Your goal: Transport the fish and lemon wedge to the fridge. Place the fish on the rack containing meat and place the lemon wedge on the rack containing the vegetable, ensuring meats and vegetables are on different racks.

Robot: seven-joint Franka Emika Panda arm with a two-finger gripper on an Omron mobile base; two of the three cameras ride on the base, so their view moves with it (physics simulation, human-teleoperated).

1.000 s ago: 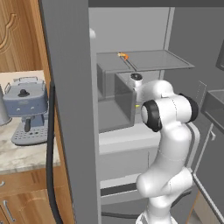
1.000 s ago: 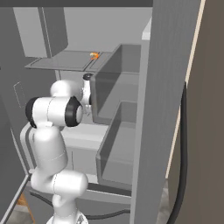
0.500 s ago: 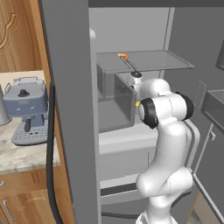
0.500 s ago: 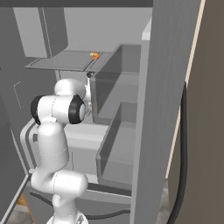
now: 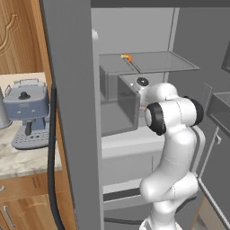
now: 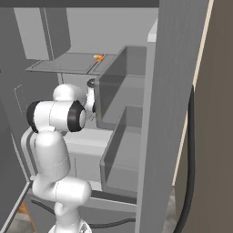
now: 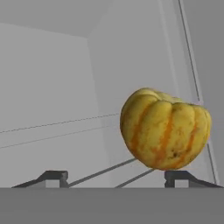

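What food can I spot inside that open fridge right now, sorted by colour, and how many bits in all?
Yellow-brown ribbed round vegetable: 1
Tiny orange-tan lump of meat on the upper grey shelf: 1
Total: 2

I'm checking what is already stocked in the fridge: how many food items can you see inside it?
2. A small orange lump on the upper shelf, and a ribbed yellow-brown ball just ahead of the gripper in the hand view. Others may be hidden behind the door and arm.
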